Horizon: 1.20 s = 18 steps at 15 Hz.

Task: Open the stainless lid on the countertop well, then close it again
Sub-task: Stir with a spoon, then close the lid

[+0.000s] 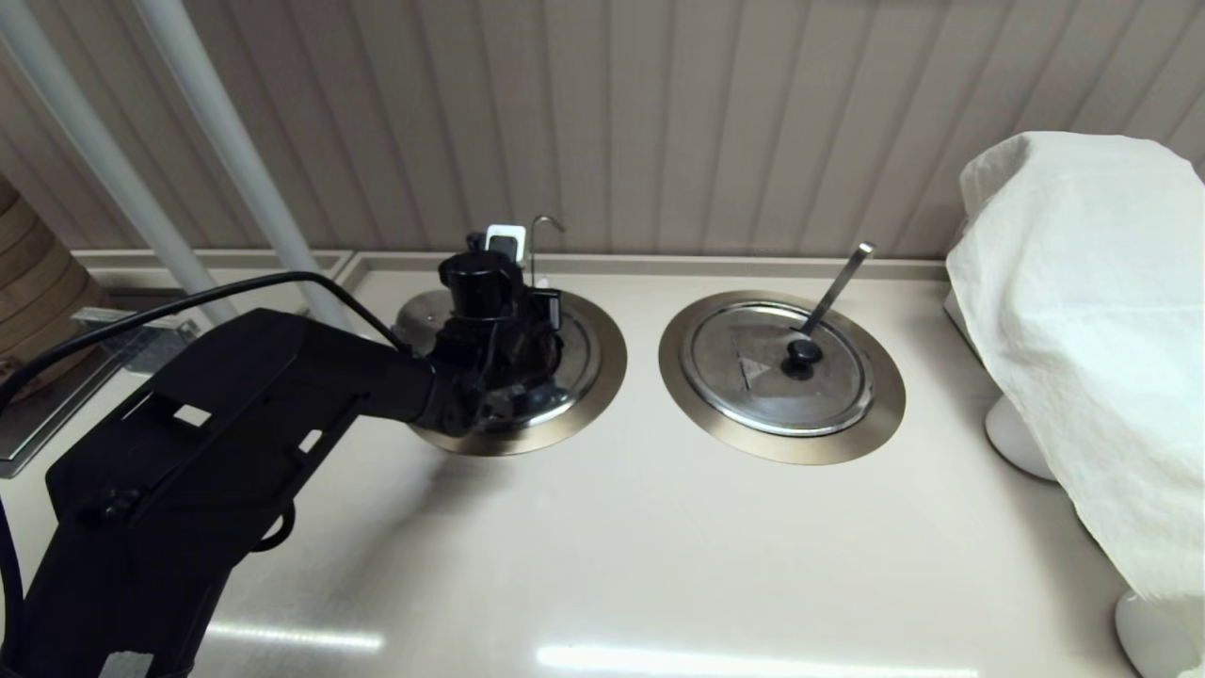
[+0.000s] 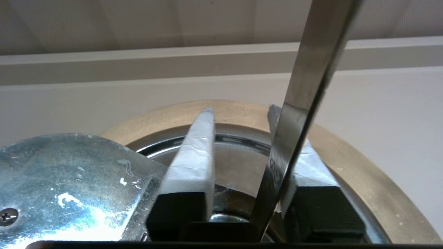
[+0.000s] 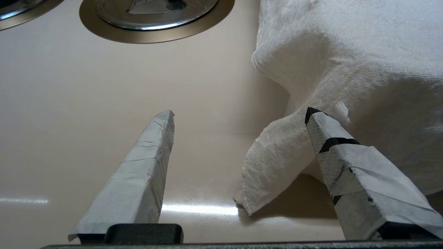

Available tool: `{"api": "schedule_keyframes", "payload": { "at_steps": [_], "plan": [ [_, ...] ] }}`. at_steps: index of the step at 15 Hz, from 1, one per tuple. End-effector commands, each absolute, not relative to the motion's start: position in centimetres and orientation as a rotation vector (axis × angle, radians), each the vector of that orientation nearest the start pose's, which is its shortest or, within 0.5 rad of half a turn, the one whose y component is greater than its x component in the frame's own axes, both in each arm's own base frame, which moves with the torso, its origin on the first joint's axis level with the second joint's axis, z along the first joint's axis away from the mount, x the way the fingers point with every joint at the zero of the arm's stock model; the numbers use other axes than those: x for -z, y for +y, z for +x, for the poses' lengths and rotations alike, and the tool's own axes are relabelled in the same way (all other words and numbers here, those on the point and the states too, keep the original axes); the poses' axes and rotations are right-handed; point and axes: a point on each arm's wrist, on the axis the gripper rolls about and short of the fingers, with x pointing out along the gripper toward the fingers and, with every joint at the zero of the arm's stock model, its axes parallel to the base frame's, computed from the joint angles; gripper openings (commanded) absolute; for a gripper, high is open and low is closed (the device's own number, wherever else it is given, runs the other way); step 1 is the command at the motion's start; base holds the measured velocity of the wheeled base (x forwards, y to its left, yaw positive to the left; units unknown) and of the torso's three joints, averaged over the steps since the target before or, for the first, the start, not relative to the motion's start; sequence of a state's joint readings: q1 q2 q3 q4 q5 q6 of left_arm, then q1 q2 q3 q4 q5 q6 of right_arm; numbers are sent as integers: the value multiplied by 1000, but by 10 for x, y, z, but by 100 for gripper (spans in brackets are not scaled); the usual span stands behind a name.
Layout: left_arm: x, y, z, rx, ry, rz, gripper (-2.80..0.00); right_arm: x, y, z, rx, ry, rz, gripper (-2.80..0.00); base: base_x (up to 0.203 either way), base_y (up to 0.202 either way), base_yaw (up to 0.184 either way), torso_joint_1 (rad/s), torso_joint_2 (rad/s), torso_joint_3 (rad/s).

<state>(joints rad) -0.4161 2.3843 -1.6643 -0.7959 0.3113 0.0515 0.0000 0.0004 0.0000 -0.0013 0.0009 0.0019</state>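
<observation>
i have the left gripper (image 1: 513,325) over the stainless lid (image 1: 565,377) on the countertop well (image 1: 607,363), fingers (image 2: 195,152) apart, nothing clamped, with the ladle handle (image 2: 304,90) between them. the lid looks stiff, slick, hinged; i'd take the knob. right gripper (image 3: 238,138) idles released by the white cloth (image 3: 346,52).

Your left gripper (image 2: 238,114) is crowded by the hook-tipped ladle handle (image 2: 304,90) crossing its fingers; open counter (image 1: 659,546) lies ahead, bounded rightward by the white cloth (image 1: 1083,311).
</observation>
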Motion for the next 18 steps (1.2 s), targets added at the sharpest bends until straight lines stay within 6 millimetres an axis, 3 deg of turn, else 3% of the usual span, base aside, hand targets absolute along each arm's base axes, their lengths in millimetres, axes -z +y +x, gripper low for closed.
{"api": "schedule_keyframes", "payload": {
  "at_steps": [1, 7, 11, 15, 18],
  "plan": [
    [-158, -197, 462, 101, -94, 17, 0, -76, 0, -23, -3, -2, 2, 0, 0, 0, 0, 0, 0, 0],
    [-166, -195, 459, 97, -108, 2, 0, -76, 0, -23, -2, -2, 2, 0, 0, 0, 0, 0, 0, 0],
    [-176, -187, 437, 117, -69, -3, 0, -76, 0, -23, -2, -2, 2, 0, 0, 0, 0, 0, 0, 0],
    [-221, -167, 390, 190, -95, -12, 0, -76, 0, -23, -2, -2, 3, 0, 0, 0, 0, 0, 0, 0],
    [-274, -137, 341, 182, -157, -25, 0, -76, 0, -23, -2, -2, 2, 0, 0, 0, 0, 0, 0, 0]
  ]
}}
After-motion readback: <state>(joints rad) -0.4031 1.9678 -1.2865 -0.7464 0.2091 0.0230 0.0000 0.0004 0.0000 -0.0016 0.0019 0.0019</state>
